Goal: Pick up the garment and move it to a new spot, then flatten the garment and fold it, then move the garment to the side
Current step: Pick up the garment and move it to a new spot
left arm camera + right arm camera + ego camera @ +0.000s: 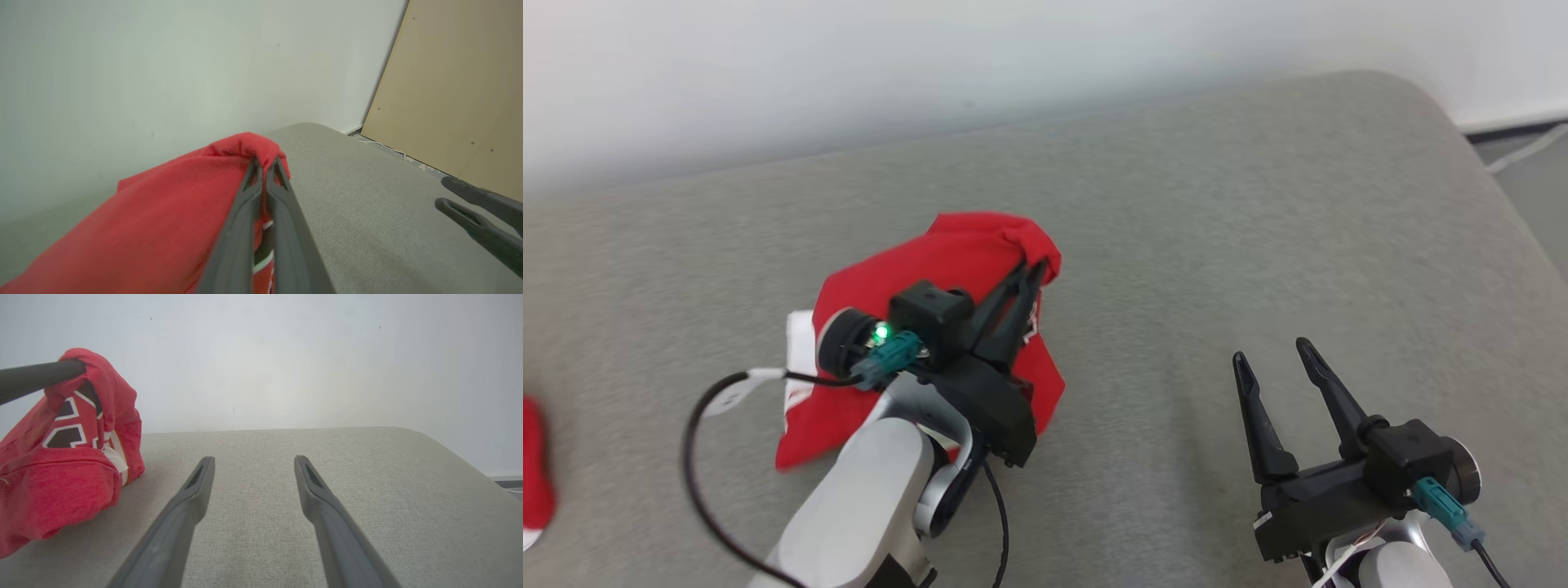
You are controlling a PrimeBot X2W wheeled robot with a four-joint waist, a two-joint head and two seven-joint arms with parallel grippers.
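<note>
The garment (947, 278) is a red jersey with white trim and dark lettering, bunched up on the grey padded surface left of centre. My left gripper (1033, 269) is shut on its upper fold, lifting that part off the surface; the left wrist view has the two fingers pressed together on the red cloth (171, 212) at the gripper (264, 161). From the right wrist view the garment (61, 477) hangs from one dark finger (41, 375) at the far left. My right gripper (1270, 351) stands open over bare surface to the right, fingers (196, 486) wide apart around the gripper's gap (253, 461).
The grey padded surface (1217, 229) stretches to the right and back, ending at a white wall. A second red item (535, 474) lies at the far left edge. A tan board (457, 90) leans at the right. A white cable (1523, 151) runs on the floor past the corner.
</note>
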